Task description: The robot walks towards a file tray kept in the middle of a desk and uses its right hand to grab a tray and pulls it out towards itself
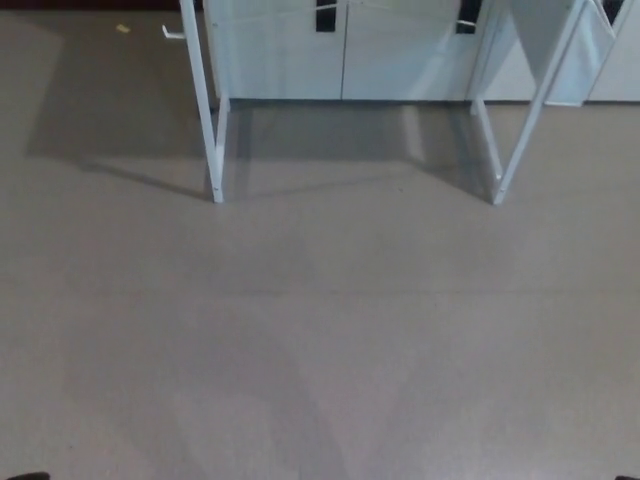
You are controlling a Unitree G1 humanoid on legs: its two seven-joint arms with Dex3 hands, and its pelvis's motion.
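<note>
"Ahead, what shows?"
"Bare floor (pixel 320 330) and white legs (pixel 213 150) of the counter; its top is out of frame, so no tray."
"Hands?"
"Neither shows; can't tell. Walking comes first."

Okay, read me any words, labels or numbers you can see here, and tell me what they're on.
None: no readable text anywhere.
The white cabinet doors carry dark handle marks, no lettering.
The white desk legs and the floor are plain.
The file tray is not in view.
</note>
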